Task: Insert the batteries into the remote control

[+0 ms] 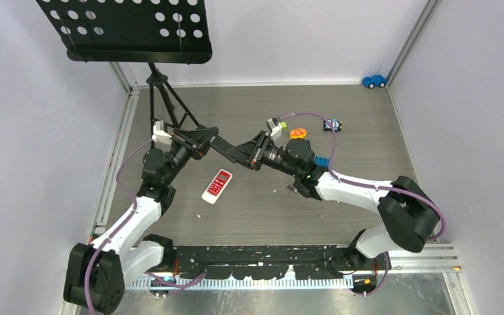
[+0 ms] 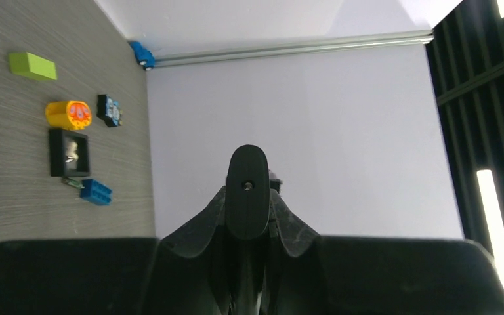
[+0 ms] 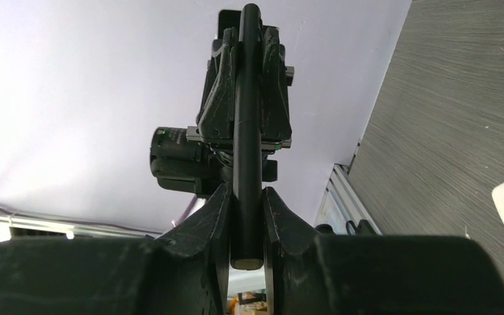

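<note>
Both arms meet above the table (image 1: 361,125) with a black bar (image 1: 227,148) held level between them, clear of the surface. The left gripper (image 1: 211,142) is clamped tight on one end, its fingers pressed flat on the two faces. The right gripper (image 1: 243,151) is closed on the other end, narrow but not fully together, with the bar filling the gap. I can't tell from here whether that bar is a remote. A white and red remote (image 1: 217,186) lies on the table below and just in front of the grippers, touched by nothing. Off to the right are a black tray (image 2: 54,152), a blue brick (image 2: 96,192) and an orange toy (image 2: 69,113). I cannot make out the batteries for sure.
</note>
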Controlling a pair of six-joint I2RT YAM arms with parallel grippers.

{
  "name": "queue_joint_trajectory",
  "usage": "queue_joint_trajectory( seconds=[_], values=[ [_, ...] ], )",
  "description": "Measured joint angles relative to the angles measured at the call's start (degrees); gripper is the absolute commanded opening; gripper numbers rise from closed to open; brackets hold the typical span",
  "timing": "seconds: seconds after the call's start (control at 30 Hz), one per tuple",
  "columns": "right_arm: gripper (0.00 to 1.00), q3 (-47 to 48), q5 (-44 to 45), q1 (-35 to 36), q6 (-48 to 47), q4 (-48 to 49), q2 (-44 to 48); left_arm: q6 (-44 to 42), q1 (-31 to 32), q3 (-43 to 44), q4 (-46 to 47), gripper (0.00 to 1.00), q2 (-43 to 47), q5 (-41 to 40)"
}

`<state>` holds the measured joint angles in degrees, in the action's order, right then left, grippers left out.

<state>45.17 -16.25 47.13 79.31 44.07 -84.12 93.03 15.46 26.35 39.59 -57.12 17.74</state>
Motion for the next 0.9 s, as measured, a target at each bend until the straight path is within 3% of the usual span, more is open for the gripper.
queue_joint_trajectory(
  seconds=[0.13,0.27,0.37,0.63,0.9],
  values=[
    [0.39,-1.53,-1.42,-0.11,-2.69,-0.61,1.31,-4.15,0.46,0.02,-4.5,0.0,2.89,0.31],
    [0.71,-4.04,-2.6,-0.15,-6.78,-3.72,4.31,-7.5,2.23,0.44,-8.66,0.0,4.7,3.3],
    [0.79,-4.9,-2.93,-0.42,-10.14,-8.72,6.99,-9.05,2.64,0.9,-9.9,0.0,5.09,5.35],
    [0.8,-4.76,-6.21,-0.81,-19.47,-16.98,14.99,-14.29,2.23,3.21,-11.34,0.0,3.5,11.91],
    [0.56,-0.02,-14.64,-0.81,-28.7,-25.64,13.94,-21.11,2.14,10.36,-11.1,0.0,0.17,25.46]
  ],
)
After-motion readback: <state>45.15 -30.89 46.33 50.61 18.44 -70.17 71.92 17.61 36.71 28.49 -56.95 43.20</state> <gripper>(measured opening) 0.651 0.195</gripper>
